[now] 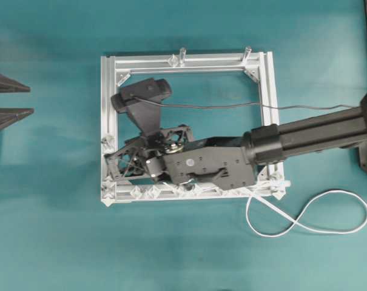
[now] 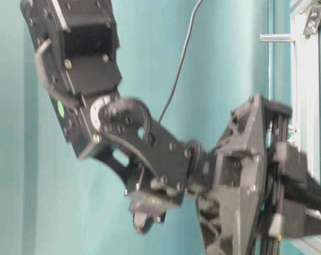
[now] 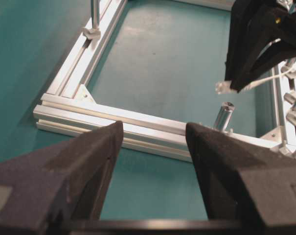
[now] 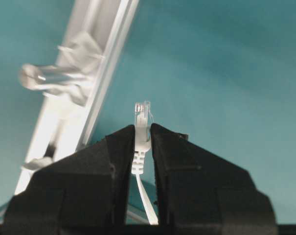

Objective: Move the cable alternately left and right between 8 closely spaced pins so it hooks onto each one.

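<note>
The cable (image 1: 298,219) is a thin white cord lying in loops on the teal table, right of and below the aluminium frame (image 1: 189,60). Its small plug (image 4: 142,115) sticks out from between the fingertips of my right gripper (image 4: 142,128), which is shut on it. That gripper (image 3: 233,85) hangs inside the frame near its left rail, low over the table. Whitish diamond pins (image 1: 151,191) line the frame's near rail and sit in pairs (image 3: 290,73) beside the held plug. My left gripper (image 3: 154,128) is open with nothing between its fingers, outside the frame's left side (image 1: 31,100).
The right arm (image 1: 316,130) reaches across the frame from the right. A thin dark grey wire (image 1: 232,107) sags across the frame's opening. A silver metal upright peg (image 3: 223,115) stands on the left rail close to the right gripper, and two more (image 1: 182,54) stand on the far rail.
</note>
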Tool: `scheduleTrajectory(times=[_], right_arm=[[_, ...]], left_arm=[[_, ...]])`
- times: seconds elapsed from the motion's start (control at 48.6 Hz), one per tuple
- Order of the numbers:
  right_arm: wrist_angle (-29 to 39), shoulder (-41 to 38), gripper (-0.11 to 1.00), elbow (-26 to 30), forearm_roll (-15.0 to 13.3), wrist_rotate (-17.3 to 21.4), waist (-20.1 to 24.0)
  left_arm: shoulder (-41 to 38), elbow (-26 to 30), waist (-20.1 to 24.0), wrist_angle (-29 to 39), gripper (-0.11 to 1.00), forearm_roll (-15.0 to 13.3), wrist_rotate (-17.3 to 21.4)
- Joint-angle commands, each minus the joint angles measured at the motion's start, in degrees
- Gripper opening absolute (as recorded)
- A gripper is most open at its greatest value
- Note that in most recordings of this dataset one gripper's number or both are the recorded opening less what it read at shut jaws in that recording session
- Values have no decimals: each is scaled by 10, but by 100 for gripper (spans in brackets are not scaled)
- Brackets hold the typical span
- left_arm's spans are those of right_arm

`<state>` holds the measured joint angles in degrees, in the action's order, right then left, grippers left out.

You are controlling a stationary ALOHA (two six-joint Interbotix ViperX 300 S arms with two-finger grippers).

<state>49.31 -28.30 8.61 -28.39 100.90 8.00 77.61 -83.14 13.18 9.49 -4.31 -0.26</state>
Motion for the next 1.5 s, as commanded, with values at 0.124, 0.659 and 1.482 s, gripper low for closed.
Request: scheduleTrajectory(times=[0.124, 0.659, 1.482], right_arm=[[-3, 5, 15, 33, -1, -9, -4], [-4, 2, 15, 50, 18, -4, 27], [23, -18, 15, 83, 39, -1, 72]], left_arm=[[-5, 8, -1, -4, 64, 3, -1], [-4, 8, -2, -4, 64, 3, -1], [-5, 8, -2, -4, 64, 3, -2]])
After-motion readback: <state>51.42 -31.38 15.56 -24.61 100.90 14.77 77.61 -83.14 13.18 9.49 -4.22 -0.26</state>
